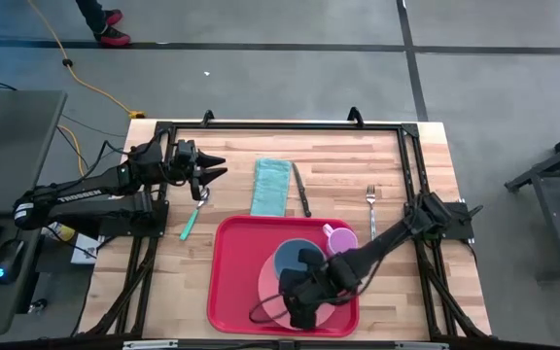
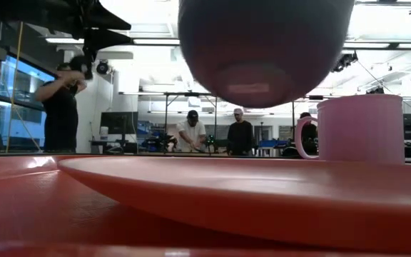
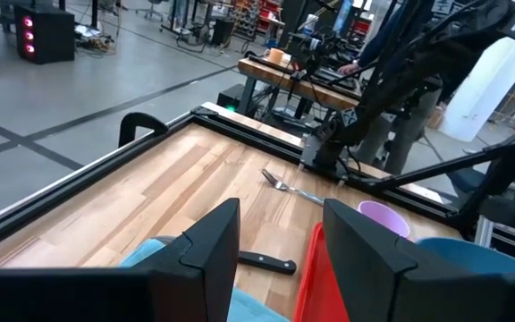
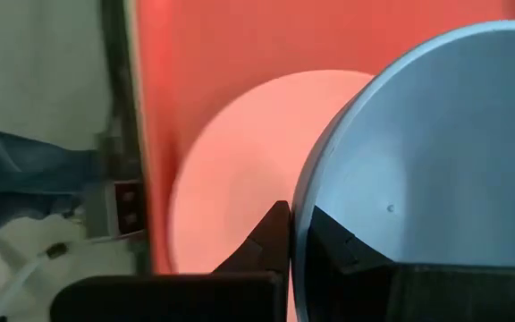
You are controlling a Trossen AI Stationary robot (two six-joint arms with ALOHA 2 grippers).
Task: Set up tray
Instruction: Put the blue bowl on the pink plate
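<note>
A pale wooden bench (image 1: pixel 358 160) edged by a black frame stands on a grey floor, and beyond it the low view shows a workshop with several people standing among desks and screens; the tray (image 1: pixel 233 282), large and red with a raised rim, lies at the near middle of the bench, and its red floor fills the bottom of the low view (image 2: pixel 41 214); a round pink plate (image 1: pixel 265 284) rests flat inside the tray, and a pink mug (image 1: pixel 338 239) stands upright at the tray's far right corner, its handle seen side-on in the low view (image 2: pixel 359 128).

The right end effector (image 1: pixel 304 292) reaches over the tray and is clenched on the rim of a blue bowl (image 1: pixel 290 258); in the right wrist view one finger sits inside the rim and the other outside it, with the bowl (image 4: pixel 436 152) held above the plate (image 4: pixel 240 170); the low view shows the bowl's rounded underside (image 2: pixel 262 46) hanging clear of the plate (image 2: pixel 248 189).

The left end effector (image 1: pixel 212 170) hovers over the far left part of the bench with its fingers spread apart and nothing between them; a spoon (image 1: pixel 195 213) with a green handle lies just beside it; a folded teal cloth (image 1: pixel 271 186), a black-handled knife (image 1: pixel 300 190) and a fork (image 1: pixel 370 202) lie in a row beyond the tray, the knife's tip against the cloth's edge and the fork apart.
</note>
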